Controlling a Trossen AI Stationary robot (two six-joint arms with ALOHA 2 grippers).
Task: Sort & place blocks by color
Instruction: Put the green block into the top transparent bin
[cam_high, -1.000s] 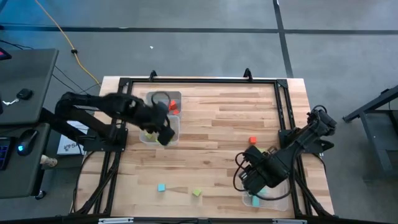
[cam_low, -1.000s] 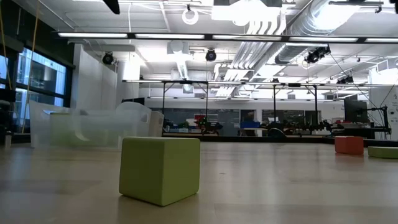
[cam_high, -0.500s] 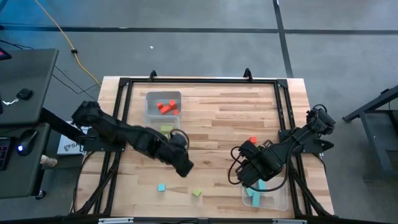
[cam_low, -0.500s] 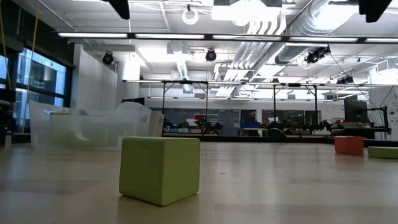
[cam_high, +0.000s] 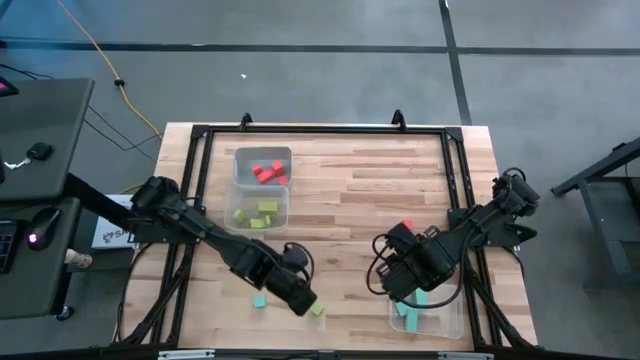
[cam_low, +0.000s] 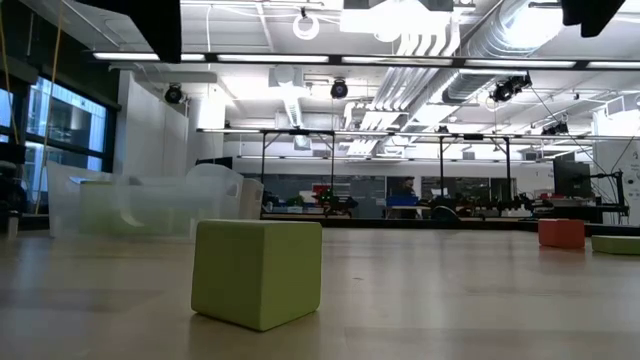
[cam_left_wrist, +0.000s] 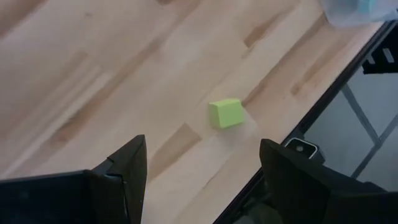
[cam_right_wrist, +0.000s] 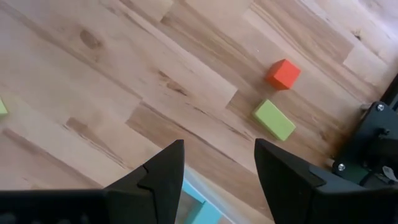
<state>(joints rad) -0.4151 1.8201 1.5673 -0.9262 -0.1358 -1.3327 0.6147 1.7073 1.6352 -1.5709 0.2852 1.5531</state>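
Observation:
A lime green cube lies on the wood near the table's front edge; it shows large in the low view. My left gripper hangs open well above and to the left of the cube, touching nothing. A teal block lies to its left. A red cube and a green bar lie at the right, near my right gripper, which is open and holds nothing. Red blocks and green blocks sit in tubs at the far left.
A clear tub with teal blocks stands at the near right, under my right arm. A black frame rail runs around the tabletop. The middle of the table is bare wood.
My left gripper has swung from above the tubs at the far left toward the table's near edge and to the right, and has come lower, still well above the lime green cube. Its fingers have stayed open. No blocks have moved.

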